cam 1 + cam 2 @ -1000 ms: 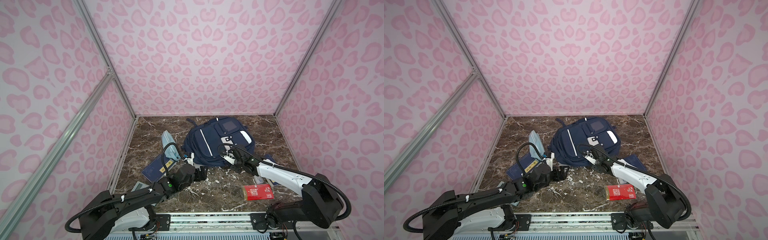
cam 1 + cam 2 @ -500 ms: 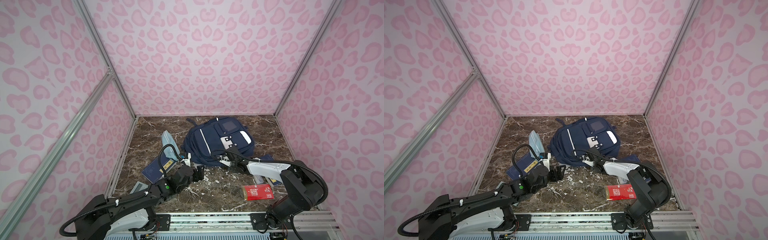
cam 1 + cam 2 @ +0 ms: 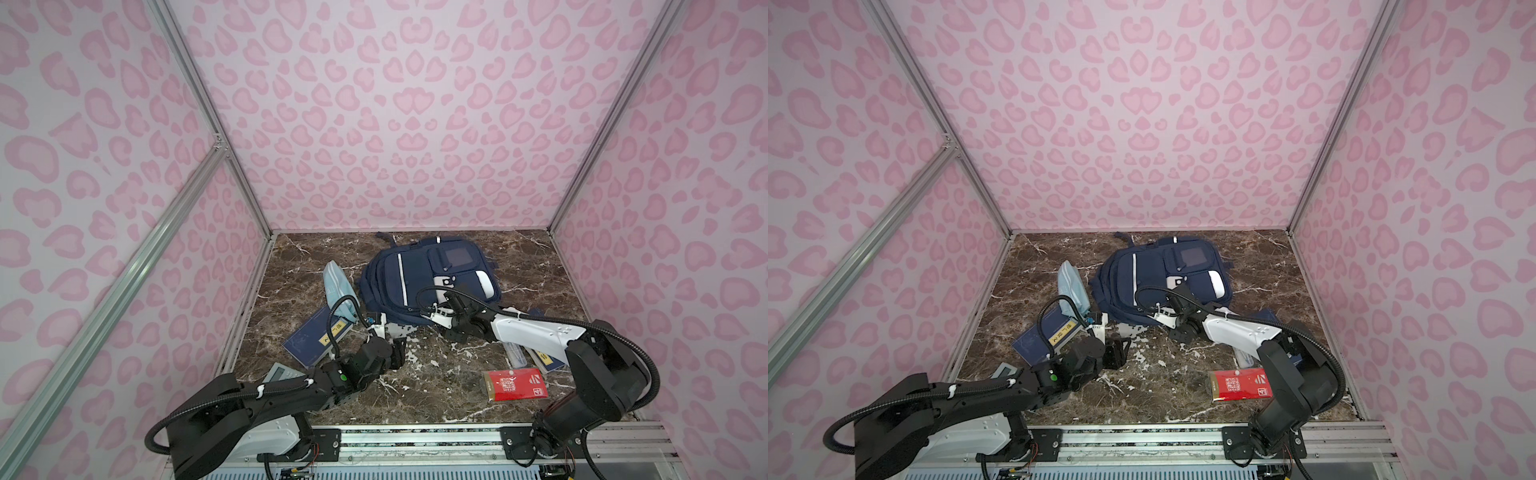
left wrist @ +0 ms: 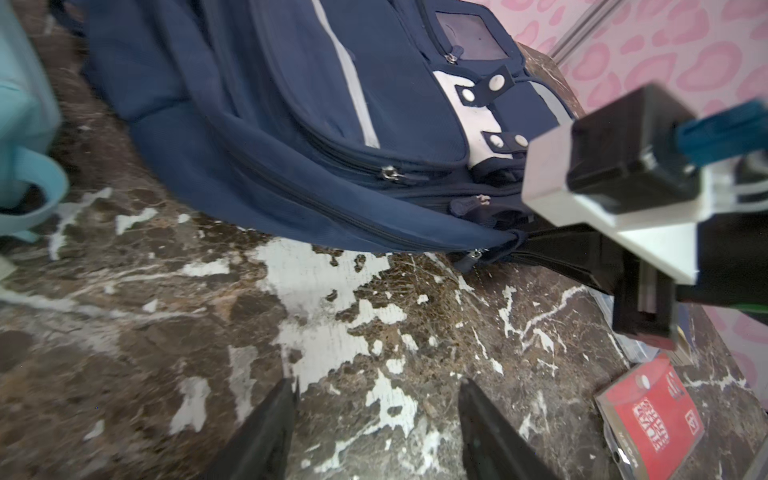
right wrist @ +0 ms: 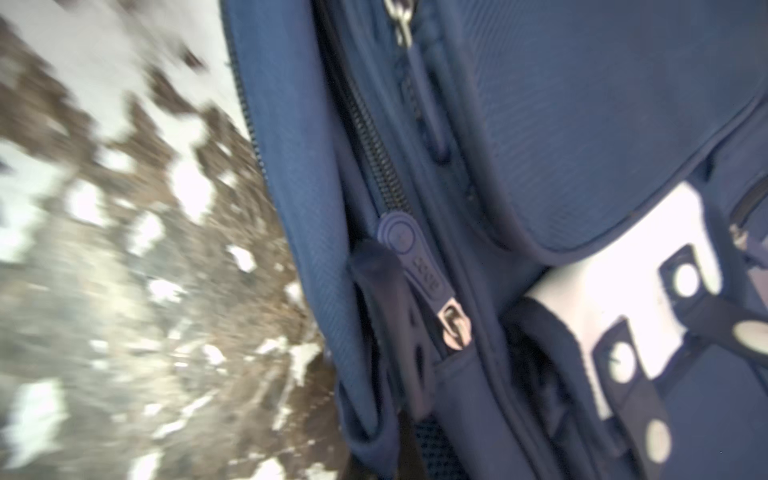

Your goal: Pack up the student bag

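Observation:
The student bag (image 3: 428,282) (image 3: 1163,278) is a navy backpack with white stripes, lying flat at the back of the marble floor. My right gripper (image 3: 431,323) (image 3: 1153,320) is at the bag's near edge, shut on a fold of its fabric (image 4: 513,241) beside a zip pull (image 5: 405,245). In the right wrist view the jaws are mostly hidden under that fold. My left gripper (image 3: 398,353) (image 4: 376,395) hovers open over bare floor just in front of the bag, with nothing between its fingers (image 4: 282,415).
A light-blue pouch (image 3: 338,295) lies left of the bag, above a navy booklet (image 3: 316,340). A grey calculator (image 3: 282,372) sits by the left arm. A red packet (image 3: 515,384) lies front right, with another booklet (image 3: 544,359) under the right arm. Pink walls close in three sides.
My right gripper has shut on the bag's near edge and its arm has shifted. My left gripper's fingers have come closer together, still with nothing in them.

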`<state>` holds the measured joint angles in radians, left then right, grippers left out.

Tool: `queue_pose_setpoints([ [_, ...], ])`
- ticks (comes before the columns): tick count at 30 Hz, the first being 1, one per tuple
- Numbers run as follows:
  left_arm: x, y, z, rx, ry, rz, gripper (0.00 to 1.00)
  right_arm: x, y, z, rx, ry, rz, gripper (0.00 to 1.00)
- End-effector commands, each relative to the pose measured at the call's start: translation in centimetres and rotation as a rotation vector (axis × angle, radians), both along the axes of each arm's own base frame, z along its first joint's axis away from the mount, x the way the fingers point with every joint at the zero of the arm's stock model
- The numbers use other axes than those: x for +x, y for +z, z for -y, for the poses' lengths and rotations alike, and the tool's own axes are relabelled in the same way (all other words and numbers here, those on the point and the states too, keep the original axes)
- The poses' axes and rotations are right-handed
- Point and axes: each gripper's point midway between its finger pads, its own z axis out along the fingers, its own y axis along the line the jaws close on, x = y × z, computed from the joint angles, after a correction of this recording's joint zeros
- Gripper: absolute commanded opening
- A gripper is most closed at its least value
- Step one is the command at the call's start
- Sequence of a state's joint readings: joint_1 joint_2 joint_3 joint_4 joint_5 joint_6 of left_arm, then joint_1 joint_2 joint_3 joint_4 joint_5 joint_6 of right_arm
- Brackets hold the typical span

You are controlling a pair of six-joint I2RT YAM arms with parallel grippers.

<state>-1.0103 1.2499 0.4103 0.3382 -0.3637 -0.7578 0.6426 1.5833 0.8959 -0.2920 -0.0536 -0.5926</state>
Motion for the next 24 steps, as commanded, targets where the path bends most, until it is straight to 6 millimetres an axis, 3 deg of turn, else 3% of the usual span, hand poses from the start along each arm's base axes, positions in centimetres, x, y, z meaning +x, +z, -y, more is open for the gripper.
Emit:
queue_pose_setpoints([
  [1, 0.8, 2.5, 3.5, -0.079, -0.04, 0.12, 0.6, -0.7, 1.5, -1.8, 0.132, -0.04, -0.042, 0.0],
  [6, 1.8, 1.9, 7.1, -0.036, -0.083, 0.211, 0.59, -1.5, 2.0, -1.8, 0.148, -0.03, -0.043, 0.0],
  [11, 2.8, 0.3, 9.1, 0.026, -0.125, 0.262, 0.52, -2.0, 2.1, -2.1, 0.188, -0.018, -0.051, 0.0],
  [17, 3.4, -1.3, 10.6, 0.057, -0.151, 0.271, 0.49, -2.2, 2.1, -1.9, 0.193, -0.024, -0.071, 0.0],
  [21, 4.0, -2.5, 10.6, 0.111, -0.129, 0.265, 0.38, -2.2, 2.7, -2.3, 0.219, -0.015, -0.085, 0.0],
  [24, 4.2, -2.8, 10.7, 0.114, -0.112, 0.268, 0.15, -2.6, 3.1, -2.8, 0.264, -0.006, -0.104, 0.0],
])
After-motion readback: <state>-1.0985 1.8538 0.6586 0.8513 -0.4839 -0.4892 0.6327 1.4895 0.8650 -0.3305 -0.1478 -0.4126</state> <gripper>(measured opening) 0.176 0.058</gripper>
